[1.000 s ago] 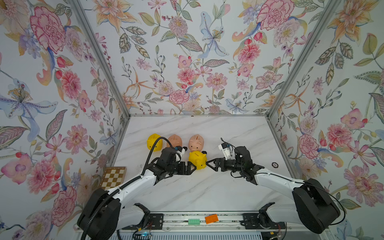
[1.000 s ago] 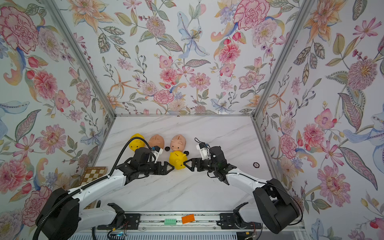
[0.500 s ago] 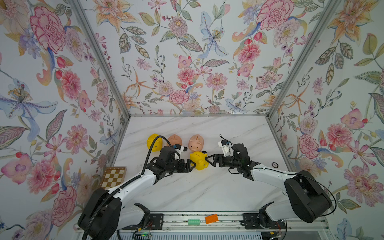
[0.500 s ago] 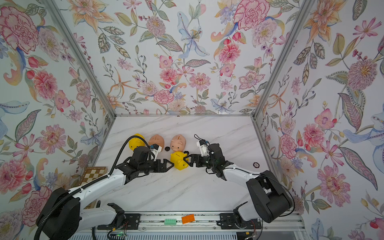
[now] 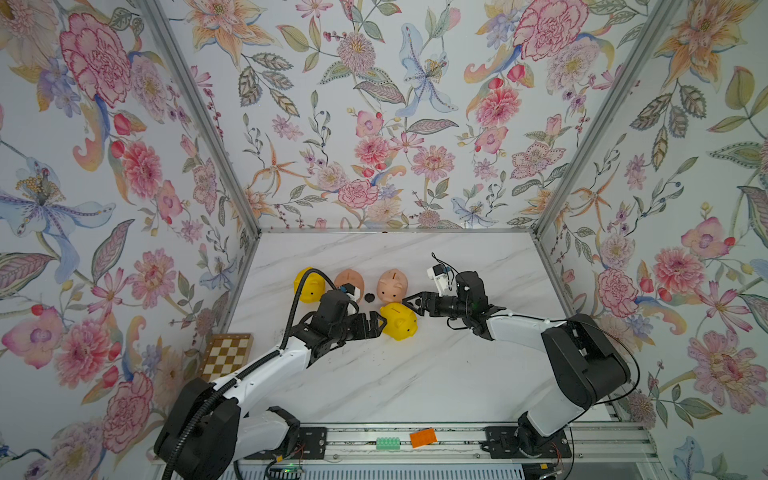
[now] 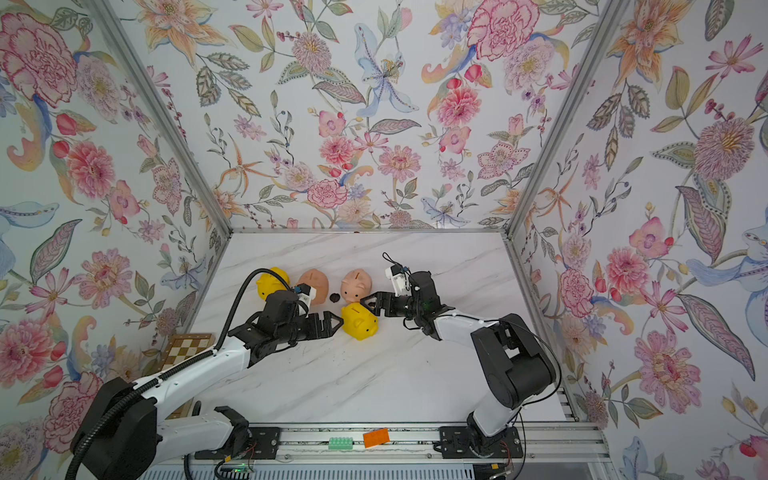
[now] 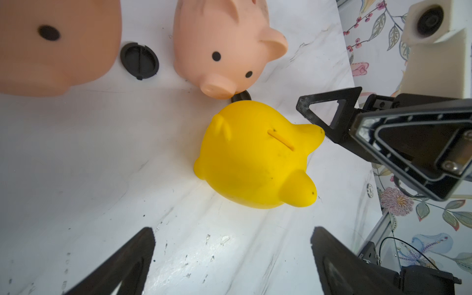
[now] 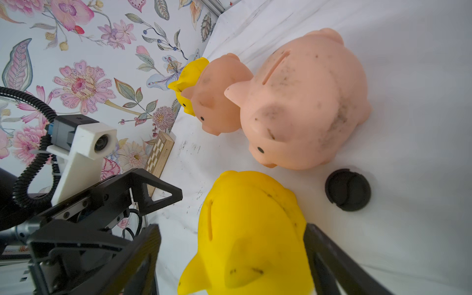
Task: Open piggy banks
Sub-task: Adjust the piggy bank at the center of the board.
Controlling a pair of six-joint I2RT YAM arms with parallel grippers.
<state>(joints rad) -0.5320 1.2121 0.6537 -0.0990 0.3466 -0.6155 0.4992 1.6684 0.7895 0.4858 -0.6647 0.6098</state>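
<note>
- A robot test booth in a lab: the floral walls (image 5: 374, 124) are flat panels framed by bare aluminium posts (image 5: 201, 116).
- A left arm (image 5: 266, 368) and a right arm (image 5: 519, 330) are mounted on a metal rail (image 5: 457, 440) fronting a marble-look tabletop (image 5: 415, 382), with exposed wiring.

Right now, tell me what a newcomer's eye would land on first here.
The bright yellow piggy bank mid-table stands out, with the left gripper and right gripper open and facing it from opposite sides. Behind it sit two peach-pink piggy banks, a second yellow one and a loose black plug. Loud floral wallpaper covers all three walls.
</note>
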